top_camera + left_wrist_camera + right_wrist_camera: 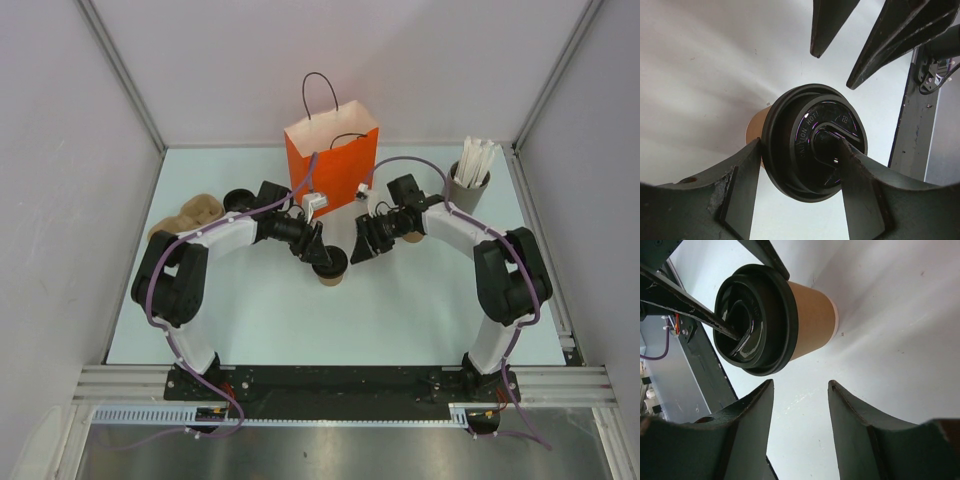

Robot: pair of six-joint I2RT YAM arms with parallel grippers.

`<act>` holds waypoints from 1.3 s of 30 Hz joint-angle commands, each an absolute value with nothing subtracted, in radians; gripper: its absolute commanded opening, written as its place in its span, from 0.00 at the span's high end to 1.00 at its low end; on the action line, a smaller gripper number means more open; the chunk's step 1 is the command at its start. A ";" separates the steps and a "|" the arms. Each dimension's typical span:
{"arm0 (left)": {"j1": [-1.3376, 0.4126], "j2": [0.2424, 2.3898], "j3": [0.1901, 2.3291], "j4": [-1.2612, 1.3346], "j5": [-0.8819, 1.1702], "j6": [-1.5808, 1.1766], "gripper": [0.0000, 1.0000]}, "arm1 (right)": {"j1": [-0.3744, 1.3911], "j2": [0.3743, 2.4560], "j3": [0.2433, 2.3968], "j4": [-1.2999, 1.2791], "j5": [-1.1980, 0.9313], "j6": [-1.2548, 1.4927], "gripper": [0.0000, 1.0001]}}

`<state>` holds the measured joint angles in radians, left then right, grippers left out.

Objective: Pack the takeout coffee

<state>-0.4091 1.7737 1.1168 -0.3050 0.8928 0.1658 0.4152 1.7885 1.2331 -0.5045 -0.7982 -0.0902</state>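
The tan paper cup (328,279) stood on the table (300,330) just in front of the orange paper bag (330,155), with its black lid (337,264) on top. The overhead view showed little more than that, because the left gripper (318,250) hung over the cup from the bag's left side.

The left wrist view filled in the detail. The jaws were partly spread: one finger (742,192) lay against the outer edge of the lid's rim and the other (862,195) lay across the lid's top near its middle recess. I could not tell from any view whether they pinched the lid or only rested on it.

The right wrist view best showed the cup's bare tan side and the lid sitting level on the rim. The right gripper (801,384) was open with nothing between its fingers, near the cup and apart from it on the side away from the left gripper.

Left of the bag lay a stack of tan cups (188,215). Right of it stood a grey cylinder (466,192) of white sticks (478,158).
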 commanded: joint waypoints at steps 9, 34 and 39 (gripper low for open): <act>-0.405 1.829 1.065 -0.390 0.706 0.259 0.37 | 0.443 1.772 1.226 -0.434 -0.848 -0.052 0.48; -0.403 1.824 1.058 -0.397 0.698 0.276 0.37 | 0.517 1.864 1.227 -0.465 -0.531 -0.083 0.54; -0.405 1.825 1.049 -0.397 0.695 0.282 0.38 | 0.538 1.887 1.227 -0.471 -0.460 -0.091 0.54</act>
<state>-0.4057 1.7725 1.1137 -0.3077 0.8940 0.1673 0.4835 1.7988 1.2484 -0.4706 -0.7151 -0.0441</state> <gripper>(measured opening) 0.636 0.467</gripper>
